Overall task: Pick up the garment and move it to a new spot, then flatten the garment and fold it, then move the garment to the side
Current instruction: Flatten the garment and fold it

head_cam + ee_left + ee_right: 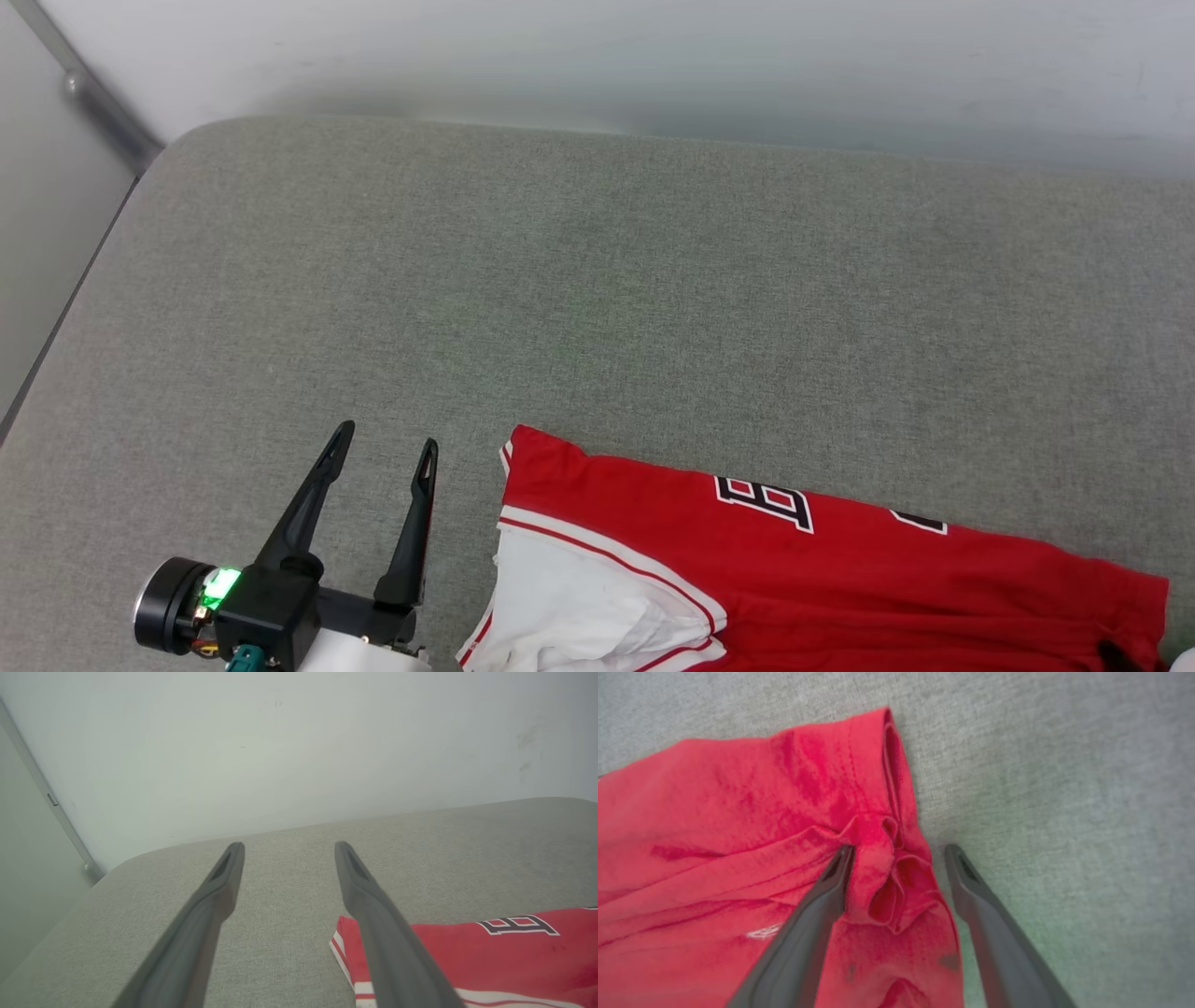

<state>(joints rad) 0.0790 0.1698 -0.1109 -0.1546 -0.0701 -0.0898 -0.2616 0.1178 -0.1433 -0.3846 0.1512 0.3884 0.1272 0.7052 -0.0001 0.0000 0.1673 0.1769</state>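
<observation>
The garment (840, 569) is a red T-shirt with a white sleeve and white-edged black lettering, lying on the grey cushion at the lower right of the head view. My left gripper (387, 450) stands open just left of the shirt's striped sleeve edge, holding nothing. The left wrist view has the garment (490, 952) at the lower right, past my left gripper (287, 851). In the right wrist view my right gripper (899, 851) is open over a bunched red fold at the edge of the garment (738, 826), its fingers straddling the fold, the left fingertip (840, 858) on the cloth.
The grey fabric cushion (579, 280) spreads wide behind and to the left of the shirt. A pale wall (653, 56) runs along its far edge. At the far left the cushion's rounded corner meets a metal strip (93, 93).
</observation>
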